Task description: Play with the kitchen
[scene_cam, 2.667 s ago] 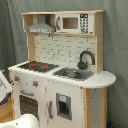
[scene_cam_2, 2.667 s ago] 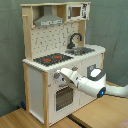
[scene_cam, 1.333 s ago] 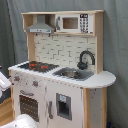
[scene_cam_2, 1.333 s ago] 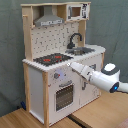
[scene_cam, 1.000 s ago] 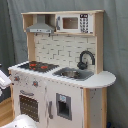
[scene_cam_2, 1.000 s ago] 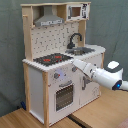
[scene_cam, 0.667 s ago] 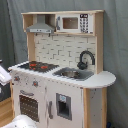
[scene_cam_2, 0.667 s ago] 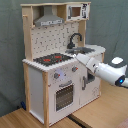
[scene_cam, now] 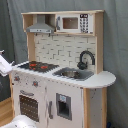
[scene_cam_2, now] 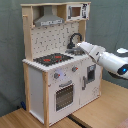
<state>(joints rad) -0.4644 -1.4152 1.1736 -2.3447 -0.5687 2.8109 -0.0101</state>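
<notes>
1. You have the large white and light-wood toy play kitchen [scene_cam: 62,70] standing upright on the wooden floor [scene_cam_2: 100,112] in both exterior views.
2. Your white arm's gripper [scene_cam_2: 79,46] hovers by the black faucet [scene_cam_2: 75,38]; its fingers are apart.

A grey-green curtain [scene_cam: 115,40] hangs in soft folds across the whole back of the room in both exterior views, dull and evenly lit. Underfoot, in the second exterior view, is a light wooden floor [scene_cam_2: 100,112] of pale boards with a dark seam running through it; a strip of the same wood shows at the first exterior view's lower left
</notes>
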